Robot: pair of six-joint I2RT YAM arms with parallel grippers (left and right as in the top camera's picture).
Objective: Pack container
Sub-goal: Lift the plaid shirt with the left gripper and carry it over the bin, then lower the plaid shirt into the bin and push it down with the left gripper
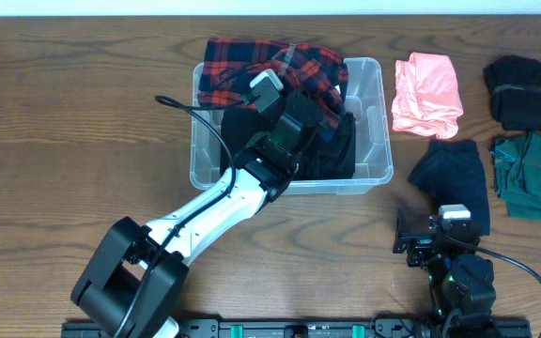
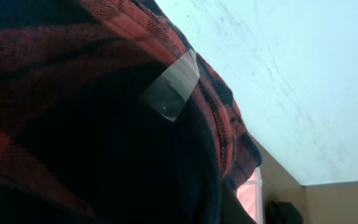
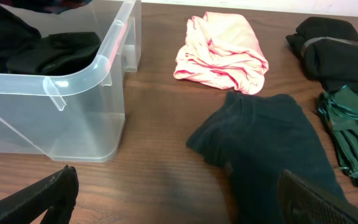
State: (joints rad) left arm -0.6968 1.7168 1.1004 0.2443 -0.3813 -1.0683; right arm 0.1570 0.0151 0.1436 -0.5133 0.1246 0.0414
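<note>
At the middle of the worktop [image 1: 64, 141], towards its far edge, the container [image 1: 381, 113] is seen standing upright, clear and rectangular. A folded red plaid shirt [image 1: 242, 70] is laid across its far left part, overhanging the far rim, and black clothes [image 1: 338, 150] are piled inside. The left arm [image 1: 214, 202] is reached over the near wall into the container. The left jaws are hidden among the clothes, and whether they are parted or closed cannot be told. The left wrist view is filled by plaid and dark cloth, with a clear strip [image 2: 173, 90] on the shirt. The right arm [image 1: 458, 277] is held low near the front right of the worktop. The right jaws are spread wide and nothing is held between them. Their black fingers [image 3: 42, 196] are seen at the bottom corners of the right wrist view. Beside the container on its right a pink garment [image 1: 427, 94] is laid, and a dark blue garment [image 1: 454, 178] lies just ahead of the right jaws. Further right a black bundle [image 1: 517, 89] is set, with a green garment [image 1: 532, 174] just in front of it
</note>
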